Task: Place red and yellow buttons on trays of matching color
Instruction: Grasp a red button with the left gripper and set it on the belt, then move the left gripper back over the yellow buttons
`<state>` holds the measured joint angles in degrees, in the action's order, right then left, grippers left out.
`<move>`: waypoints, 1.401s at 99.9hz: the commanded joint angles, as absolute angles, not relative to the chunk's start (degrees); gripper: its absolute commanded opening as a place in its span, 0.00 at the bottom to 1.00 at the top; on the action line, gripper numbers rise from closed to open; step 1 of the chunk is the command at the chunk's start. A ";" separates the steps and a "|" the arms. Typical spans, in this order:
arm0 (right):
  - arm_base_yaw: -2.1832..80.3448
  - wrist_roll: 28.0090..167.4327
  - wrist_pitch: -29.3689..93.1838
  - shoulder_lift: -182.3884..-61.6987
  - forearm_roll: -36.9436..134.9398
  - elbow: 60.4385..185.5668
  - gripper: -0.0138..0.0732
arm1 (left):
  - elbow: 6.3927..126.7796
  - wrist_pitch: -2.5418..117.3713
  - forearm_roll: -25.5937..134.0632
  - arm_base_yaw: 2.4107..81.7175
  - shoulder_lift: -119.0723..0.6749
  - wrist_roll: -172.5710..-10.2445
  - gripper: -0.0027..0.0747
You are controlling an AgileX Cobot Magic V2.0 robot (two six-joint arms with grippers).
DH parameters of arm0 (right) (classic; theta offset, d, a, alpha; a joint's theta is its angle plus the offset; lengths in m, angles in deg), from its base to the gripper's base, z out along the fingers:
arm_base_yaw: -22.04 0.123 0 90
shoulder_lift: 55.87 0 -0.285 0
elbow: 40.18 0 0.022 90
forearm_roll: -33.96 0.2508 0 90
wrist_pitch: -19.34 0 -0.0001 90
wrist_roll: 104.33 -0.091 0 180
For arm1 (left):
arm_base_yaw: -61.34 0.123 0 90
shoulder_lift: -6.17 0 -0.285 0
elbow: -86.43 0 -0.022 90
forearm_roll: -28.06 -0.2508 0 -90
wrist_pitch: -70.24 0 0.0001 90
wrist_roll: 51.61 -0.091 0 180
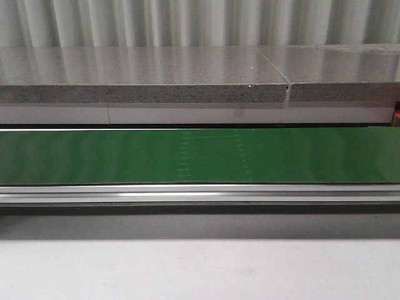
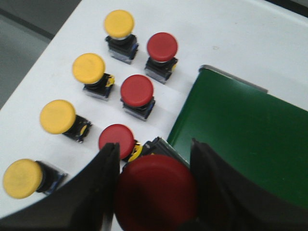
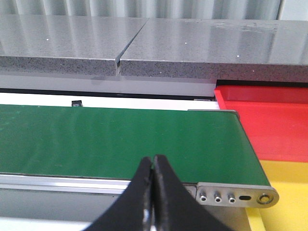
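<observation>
White desk surface [image 2: 250, 33] carries the parts. Left claw [image 2: 155, 192] is clenched on a red button [image 2: 156, 192], cap toward the camera, sitting between both fingers; its long axis cannot be told. Beyond it, three red buttons [image 2: 137, 90] and four yellow buttons [image 2: 88, 68] stand cap-up in two rows beside the green belt [image 2: 250, 139]. Right claw [image 3: 153, 192] is clenched empty above the belt's near edge; red tray [image 3: 269, 125] and yellow tray [image 3: 288, 192] adjoin the belt end.

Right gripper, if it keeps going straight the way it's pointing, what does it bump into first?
Probably the green conveyor belt. The right gripper, fingers shut together, points over its surface; beyond lies the grey stone ledge. Depth is hard to judge here.
</observation>
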<state>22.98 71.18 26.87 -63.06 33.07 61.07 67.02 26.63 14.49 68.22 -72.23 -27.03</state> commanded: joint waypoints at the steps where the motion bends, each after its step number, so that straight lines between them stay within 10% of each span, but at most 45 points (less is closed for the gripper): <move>1: 22.90 71.28 22.01 -62.14 32.51 60.98 0.08 | 71.20 28.04 14.45 65.95 -73.84 -27.41 0.01; 63: 22.90 71.28 22.01 -62.14 32.51 60.98 0.08 | 75.83 27.42 17.68 62.30 -88.78 -29.15 0.02; 73: 22.90 71.28 22.01 -62.14 32.51 60.98 0.08 | 75.83 27.42 19.34 62.30 -88.92 -31.60 0.14; 97: 22.90 71.28 22.01 -62.14 32.51 60.98 0.08 | 75.83 27.42 22.43 62.04 -88.81 -36.03 0.78; 140: 22.90 71.28 22.01 -62.14 32.51 60.98 0.08 | 75.83 27.11 22.55 62.17 -77.64 -36.12 0.81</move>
<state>22.98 71.18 26.87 -63.06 33.07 61.07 74.03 25.26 22.36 62.47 -82.10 -36.23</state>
